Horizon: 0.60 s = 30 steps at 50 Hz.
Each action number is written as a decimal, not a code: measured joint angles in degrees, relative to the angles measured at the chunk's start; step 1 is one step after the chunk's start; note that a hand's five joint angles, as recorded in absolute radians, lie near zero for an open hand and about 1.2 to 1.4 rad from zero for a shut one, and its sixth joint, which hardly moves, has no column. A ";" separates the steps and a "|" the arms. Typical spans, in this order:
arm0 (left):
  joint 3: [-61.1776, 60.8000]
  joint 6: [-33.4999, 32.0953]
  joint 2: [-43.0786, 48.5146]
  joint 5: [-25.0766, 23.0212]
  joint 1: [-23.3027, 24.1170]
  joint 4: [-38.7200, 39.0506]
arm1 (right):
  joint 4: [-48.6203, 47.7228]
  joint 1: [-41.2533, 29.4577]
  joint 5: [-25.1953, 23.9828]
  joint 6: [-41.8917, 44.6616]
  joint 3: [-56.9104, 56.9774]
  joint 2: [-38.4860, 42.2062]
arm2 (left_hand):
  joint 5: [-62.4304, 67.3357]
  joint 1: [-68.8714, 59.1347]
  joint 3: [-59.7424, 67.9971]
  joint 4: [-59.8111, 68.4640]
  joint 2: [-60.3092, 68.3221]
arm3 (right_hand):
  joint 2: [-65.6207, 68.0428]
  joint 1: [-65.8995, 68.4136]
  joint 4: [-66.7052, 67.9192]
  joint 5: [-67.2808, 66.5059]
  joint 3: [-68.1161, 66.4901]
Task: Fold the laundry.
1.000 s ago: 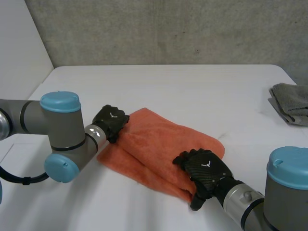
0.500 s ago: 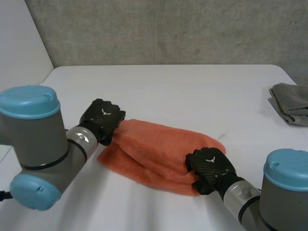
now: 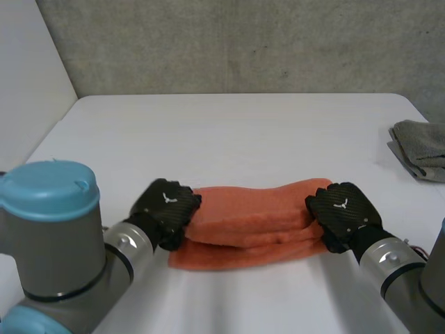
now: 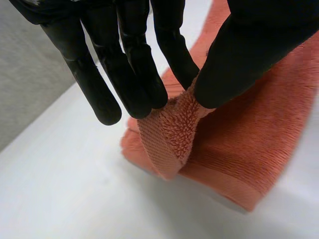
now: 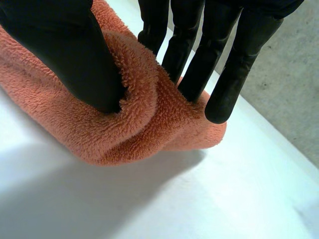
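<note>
An orange towel (image 3: 254,219) lies folded in layers across the near middle of the white table (image 3: 243,132). My left hand (image 3: 165,209) holds its left end. In the left wrist view the thumb (image 4: 249,55) and straight fingers (image 4: 172,47) pinch a raised fold of the orange towel (image 4: 172,132). My right hand (image 3: 342,211) grips the right end. In the right wrist view its thumb (image 5: 65,50) presses into a thick roll of the orange towel (image 5: 124,124) against the fingers (image 5: 199,59). The upper layer is held a little above the lower one.
A folded grey cloth (image 3: 421,149) lies at the table's far right edge. A grey wall stands behind the table.
Both hands have swung the towel from a slant to lie straight across in front of me. My right hand went from lying flat on the towel to gripping its right end.
</note>
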State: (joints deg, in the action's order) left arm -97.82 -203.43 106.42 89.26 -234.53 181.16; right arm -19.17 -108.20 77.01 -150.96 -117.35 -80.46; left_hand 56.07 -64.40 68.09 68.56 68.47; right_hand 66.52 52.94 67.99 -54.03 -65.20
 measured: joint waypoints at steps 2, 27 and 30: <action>-0.52 1.38 0.07 0.01 1.20 -0.14 | -0.29 1.22 -1.23 1.74 0.13 0.09 | 0.00 0.00 0.00 0.00 0.06 | 0.00 0.00 0.00 0.00 0.00; -1.12 6.81 -1.76 6.27 5.04 0.05 | 7.06 12.63 -8.18 -10.28 1.01 1.37 | -34.01 30.75 -34.93 -36.07 -35.75 | -37.90 -27.24 -38.61 34.22 35.77; -1.34 6.81 -1.77 6.24 5.33 0.09 | 7.10 12.48 -9.22 -12.25 1.61 2.25 | -34.02 30.75 -34.93 -36.07 -35.77 | -37.89 -27.23 -37.90 34.02 35.18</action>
State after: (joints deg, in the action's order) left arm -99.16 -196.63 104.65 95.50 -229.20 181.25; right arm -12.07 -95.72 67.79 -163.21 -115.74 -78.21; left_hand 22.05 -33.65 33.16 32.49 32.70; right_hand 28.62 25.70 30.09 -20.00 -30.02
